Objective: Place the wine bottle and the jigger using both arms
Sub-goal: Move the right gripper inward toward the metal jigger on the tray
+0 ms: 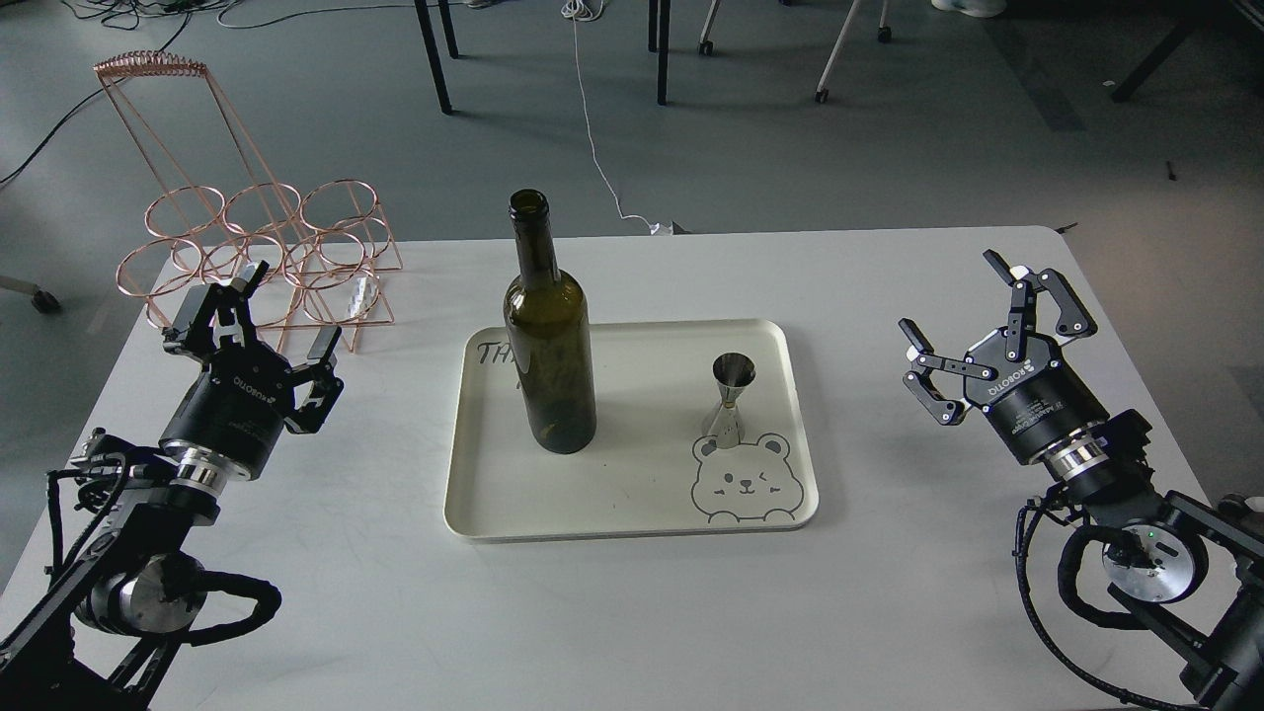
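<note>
Standing upright on the tray (632, 523), the wine bottle (549, 336) and jigger (732, 399) sit between both spread, empty tools, left tool (259, 316) and right tool (973, 326). Glass looks heavy, slippery: grip its body; the light steel jigger suits its waist.

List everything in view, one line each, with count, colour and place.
wine bottle: one, dark olive green, upright on the tray's left half.
jigger: one, shiny steel, upright on the tray's right half, above the bear drawing.
tray: one, cream, middle of the table.
wire bottle rack: one, copper, table's far left corner.
table: one, white.
chair and table legs: several, dark and white, on the grey floor behind.
left tool: one, black, open, left of the tray.
right tool: one, black, open, right of the tray.
</note>
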